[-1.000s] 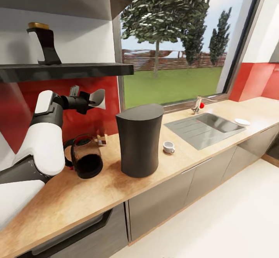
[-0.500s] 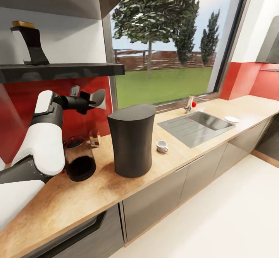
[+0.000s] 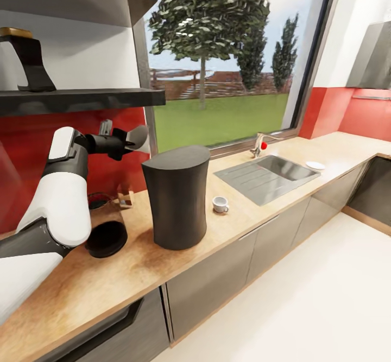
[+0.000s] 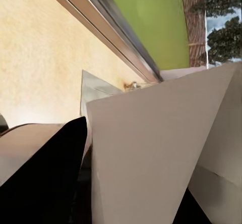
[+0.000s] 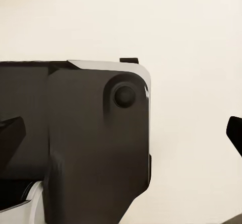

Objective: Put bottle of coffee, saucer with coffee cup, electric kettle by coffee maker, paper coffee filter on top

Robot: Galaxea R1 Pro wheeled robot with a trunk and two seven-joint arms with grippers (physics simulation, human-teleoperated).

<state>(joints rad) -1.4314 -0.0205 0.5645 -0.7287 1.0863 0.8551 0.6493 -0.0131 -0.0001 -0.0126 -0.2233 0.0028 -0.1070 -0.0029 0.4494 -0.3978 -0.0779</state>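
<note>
My left gripper (image 3: pixel 126 139) is raised in front of the red wall, shut on a whitish paper coffee filter (image 3: pixel 139 136); the filter (image 4: pixel 151 153) looms large beside a black finger (image 4: pixel 45 183). Below it a tall dark grey appliance (image 3: pixel 176 196) stands on the light wood countertop (image 3: pixel 136 264). The bottle of coffee (image 3: pixel 24 61), dark with a gold cap, rests on the grey shelf (image 3: pixel 92 99). A small white coffee cup (image 3: pixel 220 204) sits on the counter right of the appliance. The saucer (image 3: pixel 315 165) lies past the sink. My right gripper (image 5: pixel 123 133) is open over pale floor.
A glass carafe with dark liquid (image 3: pixel 106 232) stands left of the appliance, partly behind my left arm. A steel sink (image 3: pixel 266 172) with a faucet (image 3: pixel 259 145) is set into the counter under the window. Grey cabinet fronts (image 3: pixel 228 275) and open pale floor lie to the right.
The whole picture has slid left, so the camera has turned right. My left gripper keeps the filter at the same spot in the view.
</note>
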